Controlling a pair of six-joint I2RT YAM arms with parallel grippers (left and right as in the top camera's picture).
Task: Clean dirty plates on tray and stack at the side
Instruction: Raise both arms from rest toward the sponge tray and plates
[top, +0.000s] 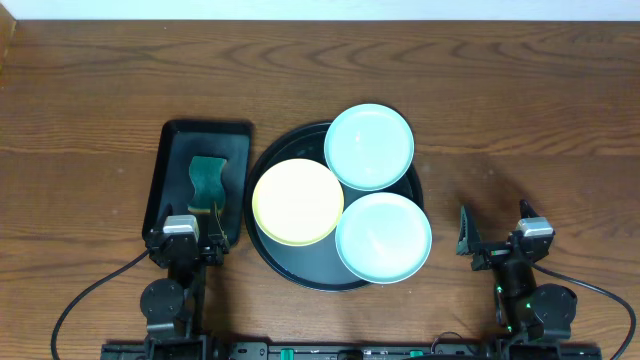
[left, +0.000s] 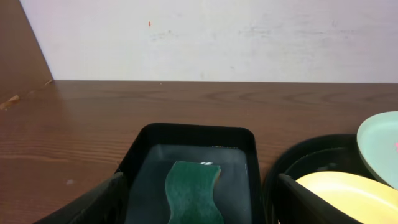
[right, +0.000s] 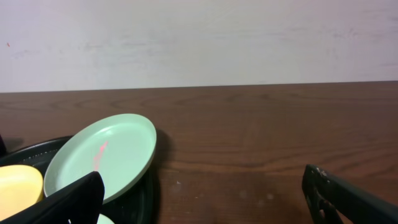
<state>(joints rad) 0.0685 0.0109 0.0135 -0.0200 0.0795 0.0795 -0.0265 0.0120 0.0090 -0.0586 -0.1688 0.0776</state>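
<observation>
The left fingers (left: 93, 202) are spread wide and hold nothing. They sit at the near end of the rectangular tray (top: 175, 150), which lies just left of the round tray (top: 300, 268). The right fingers (right: 68, 202) are also wide apart and empty, and stand off the round tray's near right side over bare tabletop (top: 520, 100).

All three plates lie on the round tray. The near mint plate (top: 383, 237) overhangs its near right rim. The yellow plate (top: 297, 201) reaches out to its left rim. The far mint plate (top: 369, 146) projects past its far rim. Where the plates meet at the tray's middle their edges crowd together, and I cannot tell which overlaps which.

The overhead view shows the plates as flat discs. The right wrist view shows the far mint plate (right: 118, 149) tilted, propped on the rim, with a pinkish-red smear on its face. The left wrist view catches a pink spot at that plate's edge. It also shows a green sponge (left: 193, 193) lying in the rectangular tray on a wet-looking floor.

To the right of the round tray and beyond it the wooden tabletop is open out to its edges. To the left, the rectangular tray leaves only a narrow gap.

The tabletop is dark brown wood with visible grain. Past its far edge stands a pale, scuffed wall (left: 217, 37).
</observation>
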